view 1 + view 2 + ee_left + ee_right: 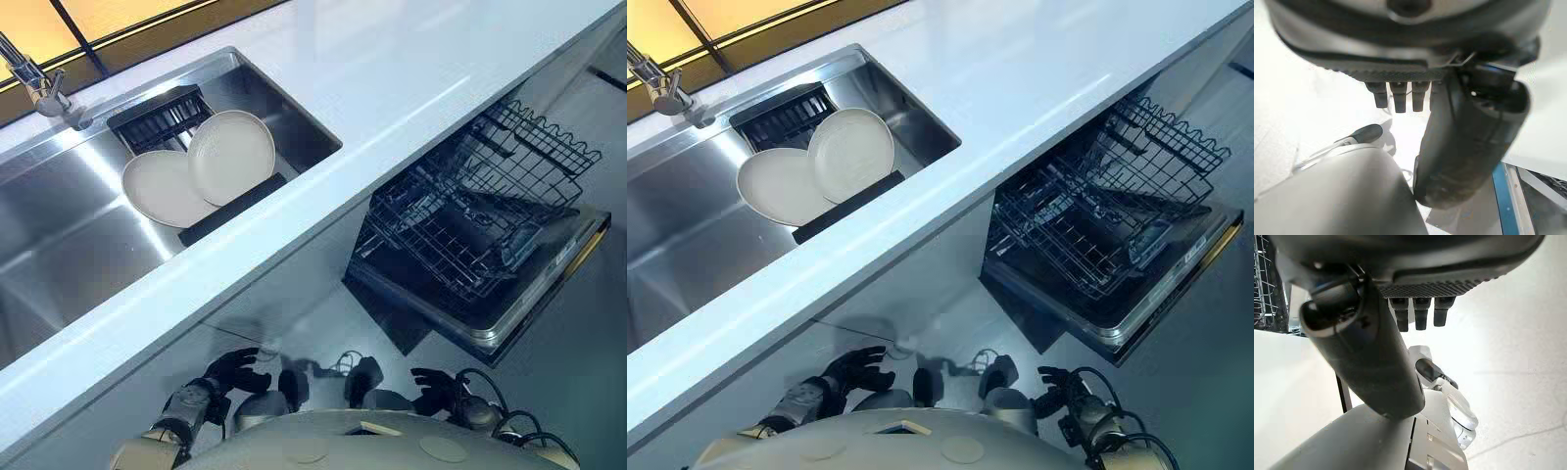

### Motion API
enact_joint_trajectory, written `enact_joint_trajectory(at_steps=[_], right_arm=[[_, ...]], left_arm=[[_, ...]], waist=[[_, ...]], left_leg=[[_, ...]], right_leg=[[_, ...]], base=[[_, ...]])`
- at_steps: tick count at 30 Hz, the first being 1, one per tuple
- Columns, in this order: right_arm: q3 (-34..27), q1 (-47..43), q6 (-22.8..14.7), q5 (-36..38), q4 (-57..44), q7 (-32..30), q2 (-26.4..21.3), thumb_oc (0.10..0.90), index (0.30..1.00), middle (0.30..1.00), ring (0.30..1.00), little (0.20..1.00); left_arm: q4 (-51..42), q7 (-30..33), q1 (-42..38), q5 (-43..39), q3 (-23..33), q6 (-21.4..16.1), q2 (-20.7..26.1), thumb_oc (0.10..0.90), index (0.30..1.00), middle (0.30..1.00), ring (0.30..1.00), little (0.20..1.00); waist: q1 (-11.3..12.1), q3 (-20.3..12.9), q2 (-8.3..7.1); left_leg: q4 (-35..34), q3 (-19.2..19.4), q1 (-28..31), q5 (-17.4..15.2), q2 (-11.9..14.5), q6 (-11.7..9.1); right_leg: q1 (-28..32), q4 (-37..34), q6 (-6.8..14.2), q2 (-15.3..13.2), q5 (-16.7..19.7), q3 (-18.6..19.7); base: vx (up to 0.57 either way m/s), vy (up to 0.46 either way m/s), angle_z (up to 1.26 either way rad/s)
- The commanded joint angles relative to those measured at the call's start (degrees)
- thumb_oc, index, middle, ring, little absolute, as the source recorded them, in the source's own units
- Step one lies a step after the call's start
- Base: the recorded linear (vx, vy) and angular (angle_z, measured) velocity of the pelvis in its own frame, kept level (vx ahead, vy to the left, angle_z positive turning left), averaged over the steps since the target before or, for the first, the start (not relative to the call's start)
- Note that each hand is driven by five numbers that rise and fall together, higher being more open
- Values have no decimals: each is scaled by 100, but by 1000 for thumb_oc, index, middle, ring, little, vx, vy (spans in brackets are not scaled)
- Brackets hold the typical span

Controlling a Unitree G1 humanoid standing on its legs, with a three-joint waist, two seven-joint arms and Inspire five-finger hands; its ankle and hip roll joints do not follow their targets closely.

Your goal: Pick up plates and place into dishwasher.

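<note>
Two cream plates lean in a black rack inside the steel sink (59, 245): the right plate (232, 157) overlaps the left plate (162, 190). The dishwasher (490, 323) stands open below the counter at the right, its wire rack (470, 211) pulled out and bare. My left hand (238, 371) hangs low at the lower left, below the counter, fingers relaxed and holding nothing. My right hand (433, 383) hangs at the lower right, also relaxed and holding nothing. In the wrist views the left hand (1469, 142) and the right hand (1366, 352) show straight fingers over the floor.
A white counter (411, 88) runs diagonally between the sink and the dishwasher. A steel faucet (39, 83) stands at the sink's far left corner. The dishwasher door (549, 284) lies folded down, jutting out over the floor.
</note>
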Motion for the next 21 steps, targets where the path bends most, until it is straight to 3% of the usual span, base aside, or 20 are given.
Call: enact_joint_trajectory(at_steps=[1,9,16,21], right_arm=[[109,-253,-279,-115,116,86,80,800,900,900,900,900],[112,-257,-279,-133,122,76,90,800,900,900,900,900],[165,-346,-171,-133,-54,154,-59,800,900,900,900,900],[200,-454,-120,-64,-115,172,-162,800,900,900,900,900]], left_arm=[[375,-76,-145,116,-84,-178,-126,800,900,900,900,900],[383,-618,-142,-127,-41,-169,-132,800,900,900,900,900],[-618,-1552,-352,-410,-703,-1174,-102,800,900,900,900,900],[-1763,-1921,-647,-32,-1318,-1453,81,800,900,900,900,900]], waist=[[118,-213,103],[117,-204,102],[80,-124,209],[68,-58,315]], left_leg=[[46,303,-144,-405,-140,17],[37,304,-134,-413,-138,18],[36,347,-166,-406,-102,15],[-8,331,-194,-367,-112,35]], right_leg=[[-510,736,52,267,-660,112],[-510,742,54,270,-670,123],[-615,830,86,256,-666,155],[-694,866,101,240,-642,163]], base=[[-98,-529,160],[0,0,0],[-13,6,0],[-30,23,1]])
